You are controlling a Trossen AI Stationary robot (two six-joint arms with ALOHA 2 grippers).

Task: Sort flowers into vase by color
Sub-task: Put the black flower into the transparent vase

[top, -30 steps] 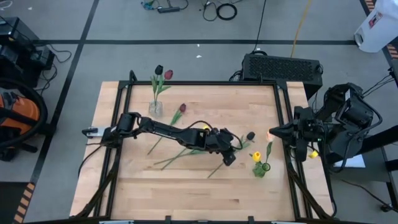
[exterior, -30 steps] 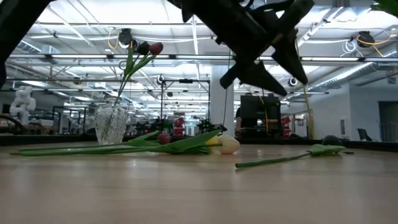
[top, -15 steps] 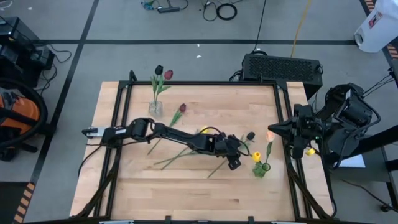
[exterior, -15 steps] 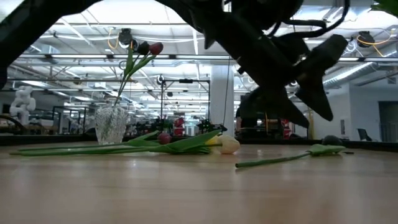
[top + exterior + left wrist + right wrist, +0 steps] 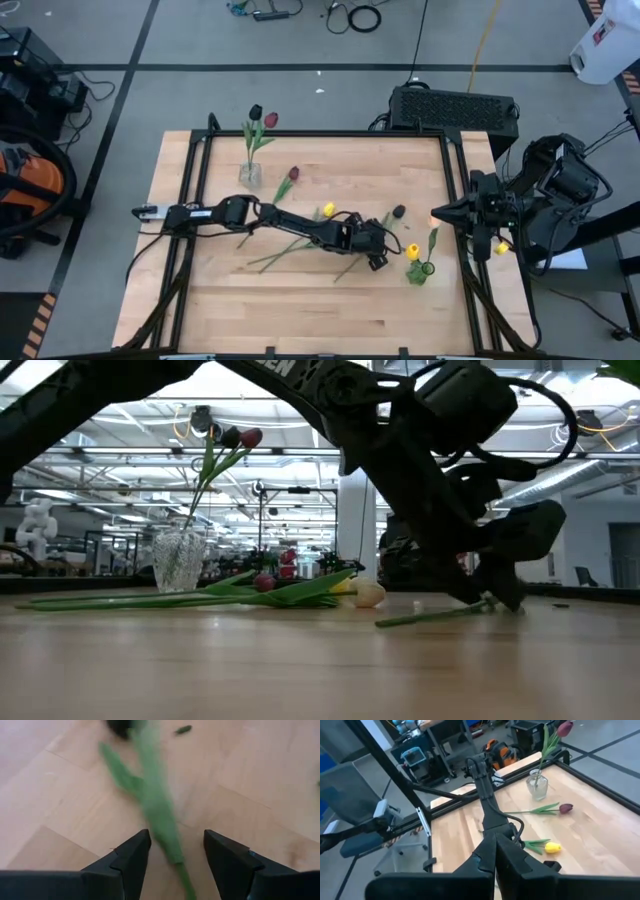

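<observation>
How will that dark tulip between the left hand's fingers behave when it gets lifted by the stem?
The dark tulip will probably flop: its stem is long and thin. It looks light, so the open left hand should lift it easily. The head end may droop and swing.

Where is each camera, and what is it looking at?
High view: above the table, looking straight down; shows both arms, the left gripper open over a stem, the right gripper shut at the table's right edge.
Low view: at table-top height, looking across into the room; the left arm reaches down to the stem.
Left wrist view: looks past its own fingers at the stem.
Right wrist view: looks past its shut fingers across the table.
Shared: the glass vase shows in high, low and right wrist views.
</observation>
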